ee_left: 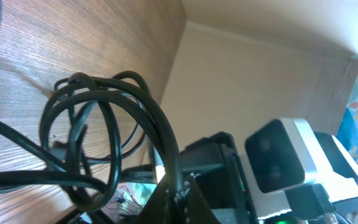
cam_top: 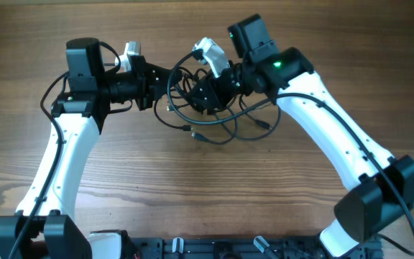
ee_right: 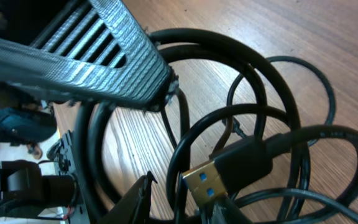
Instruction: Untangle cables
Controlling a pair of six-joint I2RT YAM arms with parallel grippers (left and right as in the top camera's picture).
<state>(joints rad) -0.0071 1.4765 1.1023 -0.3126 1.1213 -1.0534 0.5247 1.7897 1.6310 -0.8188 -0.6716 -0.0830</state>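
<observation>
Cables (cam_top: 190, 115) sit clumped upper centre, between my hands. Left hand (cam_top: 157, 90) pinches a strand; right hand (cam_top: 204, 92), nearest the USB plug (ee_right: 207, 180), stands part-open around loops.

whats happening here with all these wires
Two robot arms are working on a tangle of black cables in the middle of the wooden table. The left gripper is shut and seems to pinch one strand at the clump's edge. The right gripper sits among the loops; whether it grips any is unclear. Nothing is untangled yet.
</observation>
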